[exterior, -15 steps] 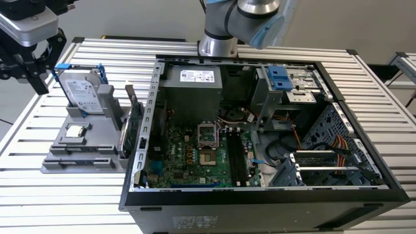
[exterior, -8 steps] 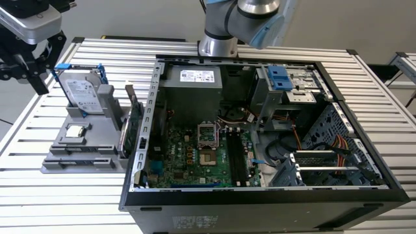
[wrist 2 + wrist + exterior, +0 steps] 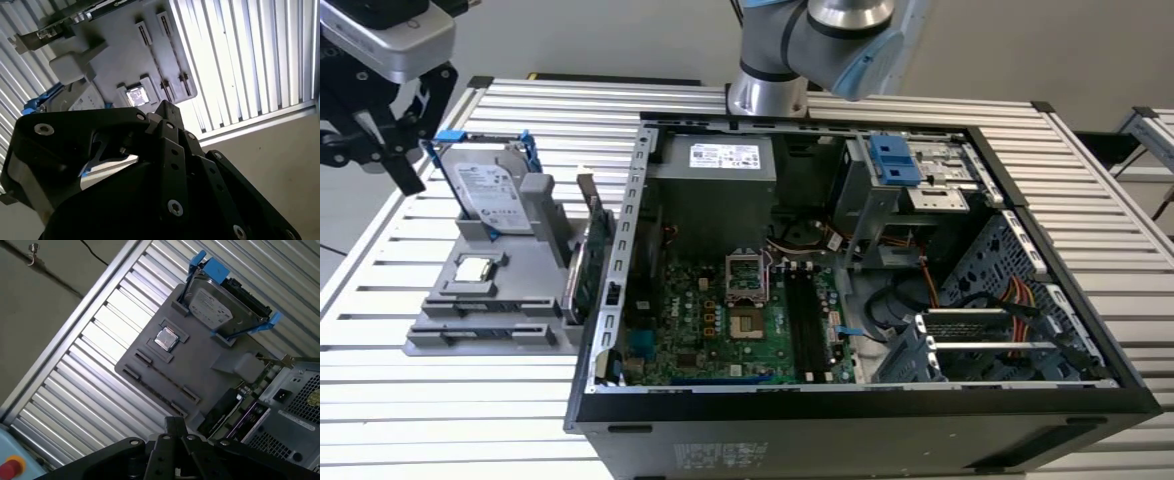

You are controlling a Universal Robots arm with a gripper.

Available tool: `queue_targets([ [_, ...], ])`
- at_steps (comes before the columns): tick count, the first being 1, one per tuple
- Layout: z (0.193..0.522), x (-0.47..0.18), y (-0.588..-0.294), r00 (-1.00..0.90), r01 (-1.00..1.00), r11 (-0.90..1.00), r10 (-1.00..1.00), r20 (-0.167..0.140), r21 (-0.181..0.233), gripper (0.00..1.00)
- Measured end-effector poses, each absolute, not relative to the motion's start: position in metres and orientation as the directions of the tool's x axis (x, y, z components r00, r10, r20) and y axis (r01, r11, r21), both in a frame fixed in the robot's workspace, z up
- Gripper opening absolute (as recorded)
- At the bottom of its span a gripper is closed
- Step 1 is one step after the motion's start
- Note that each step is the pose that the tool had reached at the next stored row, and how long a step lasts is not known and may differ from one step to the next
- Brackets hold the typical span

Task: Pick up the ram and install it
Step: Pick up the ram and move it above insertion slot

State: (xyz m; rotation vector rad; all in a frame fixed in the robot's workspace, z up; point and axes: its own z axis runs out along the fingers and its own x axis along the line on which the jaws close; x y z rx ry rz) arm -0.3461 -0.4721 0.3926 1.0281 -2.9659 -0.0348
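Observation:
My gripper [image 3: 380, 135] hangs above the slatted table at the exterior view's left. It is on the near side of the hard drive [image 3: 494, 195] and touches nothing. Its black housing [image 3: 165, 190] fills the near part of both wrist views. Below it lies the grey holder [image 3: 520, 335] with the hard drive [image 3: 212, 305] in its blue caddy and a small silver chip [image 3: 166, 338]. The ram stands upright in the holder. The holder's long narrow slots [image 3: 160, 375] appear as thin dark lines. On the motherboard [image 3: 707, 320] the dark memory slots [image 3: 801, 325] run beside the processor socket.
The open computer case [image 3: 638, 230] stands to the exterior view's right of the holder. A green card [image 3: 594, 260] stands upright between them. The arm's base [image 3: 767, 90] is behind the case. Drive cages and cables fill the case's right side. A red button [image 3: 10, 467] sits off the table.

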Motion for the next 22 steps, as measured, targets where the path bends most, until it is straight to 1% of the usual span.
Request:
queue_targets([
  [22,0.3927,-0.3463,-0.4721,-0.601,-0.799,0.601,-0.799,-0.006,0.021,0.0],
])
